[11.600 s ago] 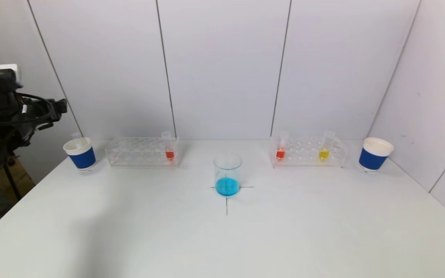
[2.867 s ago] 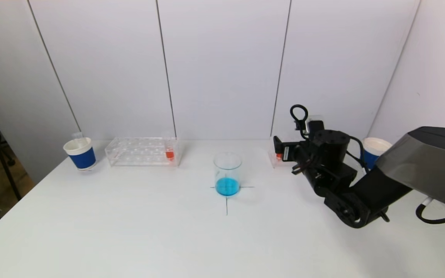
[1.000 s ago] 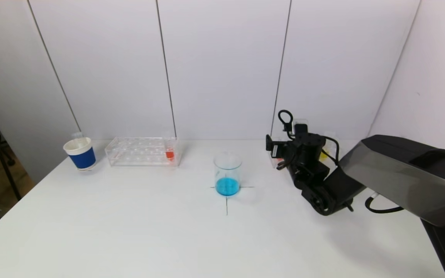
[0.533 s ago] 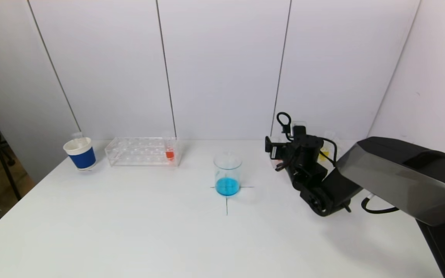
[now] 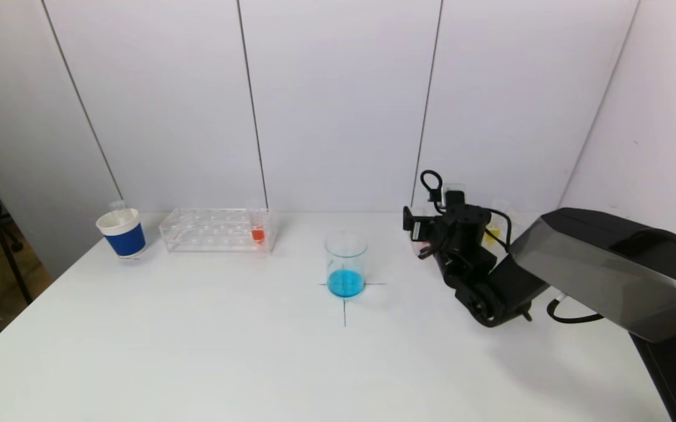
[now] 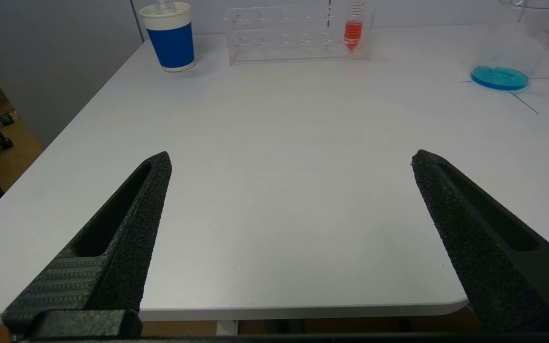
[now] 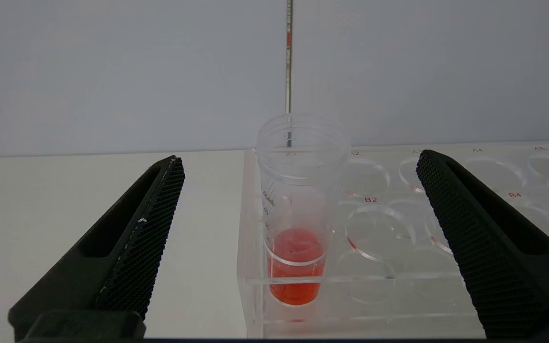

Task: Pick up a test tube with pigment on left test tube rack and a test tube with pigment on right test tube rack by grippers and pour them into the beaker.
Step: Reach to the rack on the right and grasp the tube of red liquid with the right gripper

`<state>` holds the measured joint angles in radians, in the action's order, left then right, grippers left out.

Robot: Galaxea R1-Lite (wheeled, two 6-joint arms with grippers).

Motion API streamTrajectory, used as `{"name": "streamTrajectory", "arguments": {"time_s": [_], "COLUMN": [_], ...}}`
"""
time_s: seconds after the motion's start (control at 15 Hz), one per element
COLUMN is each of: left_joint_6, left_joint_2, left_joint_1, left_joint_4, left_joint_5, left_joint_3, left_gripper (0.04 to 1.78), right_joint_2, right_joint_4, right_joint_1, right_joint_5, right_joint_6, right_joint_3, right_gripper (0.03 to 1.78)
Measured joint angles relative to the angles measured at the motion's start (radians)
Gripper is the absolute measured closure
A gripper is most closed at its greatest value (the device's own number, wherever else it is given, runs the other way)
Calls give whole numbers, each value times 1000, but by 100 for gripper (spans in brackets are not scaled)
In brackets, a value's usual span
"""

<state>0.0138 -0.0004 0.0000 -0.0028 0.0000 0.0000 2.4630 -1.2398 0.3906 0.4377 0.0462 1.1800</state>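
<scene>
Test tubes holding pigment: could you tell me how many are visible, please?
3: red tube in the left rack; red tube and yellow tube in the right rack, mostly hidden in the head view.

Blue liquid in the beaker (image 5: 346, 282), red in the tube (image 7: 296, 259).

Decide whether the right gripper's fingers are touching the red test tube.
Apart: the right wrist view shows the right gripper open, clear space between each finger and the red test tube.

rack (image 7: 388, 286): clear glossy plastic | table (image 5: 197, 351): matt white | tool fingers (image 7: 136, 238): rough black
</scene>
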Motion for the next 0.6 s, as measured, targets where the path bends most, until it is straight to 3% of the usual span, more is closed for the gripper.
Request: {"name": "streamTrajectory", "arguments": {"time_s": [0.6], "left_joint_6": [0], "left_joint_2": [0], "left_joint_1": [0], "left_joint_4": [0], "left_joint_5": [0], "left_joint_3": [0], "left_gripper": [6], "right_joint_2": [16], "right_joint_4": [3], "right_joint_1": [0], "right_joint_5": [0], "right_joint_6": [-8], "right_joint_3": [33], "right_gripper": [4]}}
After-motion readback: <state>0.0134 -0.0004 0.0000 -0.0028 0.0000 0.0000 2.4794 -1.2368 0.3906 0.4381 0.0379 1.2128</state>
